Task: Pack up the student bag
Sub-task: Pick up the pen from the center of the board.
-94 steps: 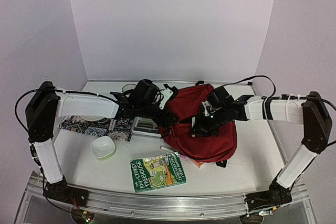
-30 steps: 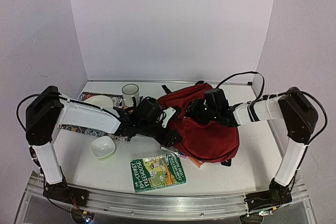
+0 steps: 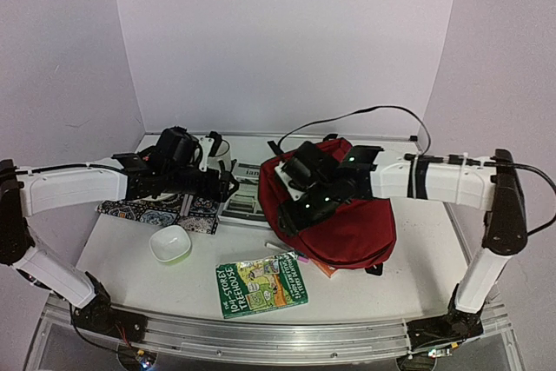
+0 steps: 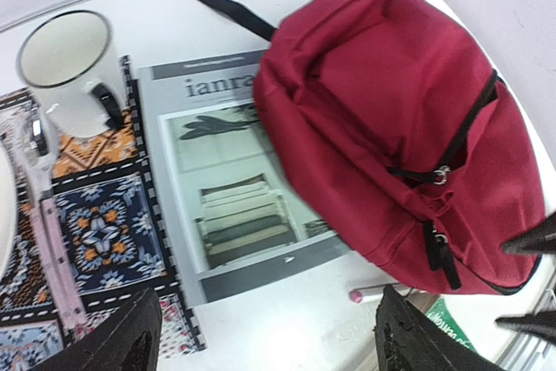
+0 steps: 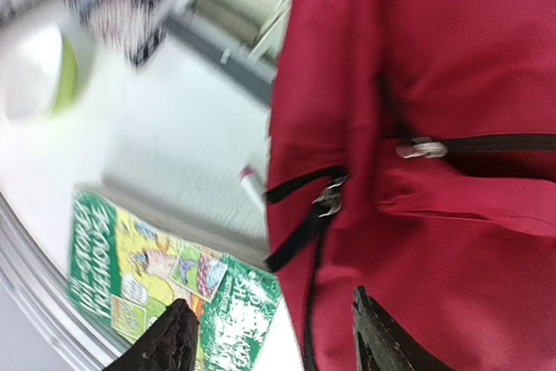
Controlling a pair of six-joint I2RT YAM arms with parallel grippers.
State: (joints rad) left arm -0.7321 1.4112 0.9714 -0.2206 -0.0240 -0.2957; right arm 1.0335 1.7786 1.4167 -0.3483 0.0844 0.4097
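Note:
The dark red student bag lies on the table right of centre, its black zippers shut as far as I can see. It also shows in the left wrist view and fills the right wrist view, where two zipper pulls show. My left gripper is open and empty, hovering over a magazine left of the bag. My right gripper is open and empty, just above the bag's near-left edge. Its black fingers straddle the side zipper.
A green paperback lies near the front edge. A white-and-green bowl sits left of it. A patterned placemat and a white mug are at the back left. A pink-tipped pen pokes from under the bag.
My left gripper has drawn back leftwards, away from the bag, over the magazine. My right gripper has moved left and forward to the bag's near-left edge.

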